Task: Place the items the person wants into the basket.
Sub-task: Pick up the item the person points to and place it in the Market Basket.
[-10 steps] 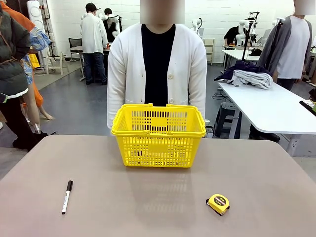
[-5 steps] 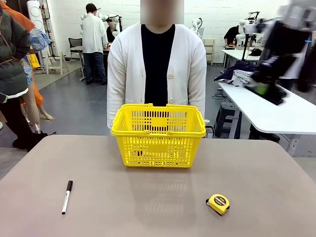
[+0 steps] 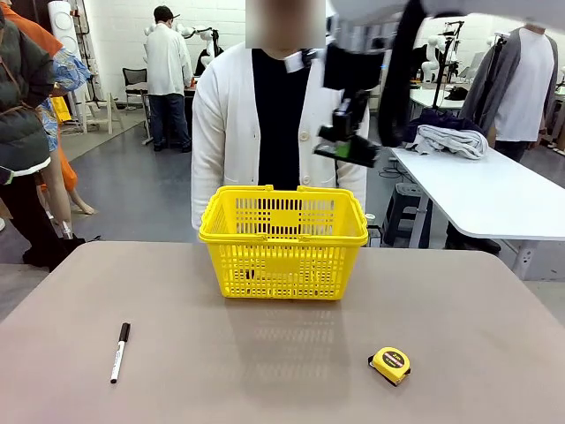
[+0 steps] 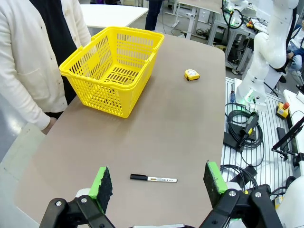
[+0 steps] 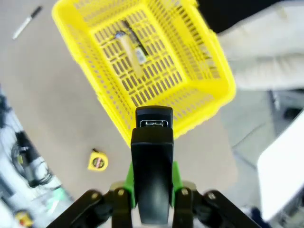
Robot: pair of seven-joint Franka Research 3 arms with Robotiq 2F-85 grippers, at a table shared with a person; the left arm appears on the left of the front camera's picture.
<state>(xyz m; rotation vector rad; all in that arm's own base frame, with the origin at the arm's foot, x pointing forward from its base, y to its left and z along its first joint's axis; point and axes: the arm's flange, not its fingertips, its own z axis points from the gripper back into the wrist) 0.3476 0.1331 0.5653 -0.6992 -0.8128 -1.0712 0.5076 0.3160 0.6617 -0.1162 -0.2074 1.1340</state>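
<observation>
above the basket: right gripper hangs high over the far right rim, in front of the person
right gripper: clamped on the long black stapler, which sticks out between the green pads
basket: yellow, mid-table, far side; utility knife and thin black pen lie on its floor, well below the stapler
left gripper: jaws wide apart, nothing between them, high up, with the white marker ahead of it
tape measure: near right on the table
</observation>
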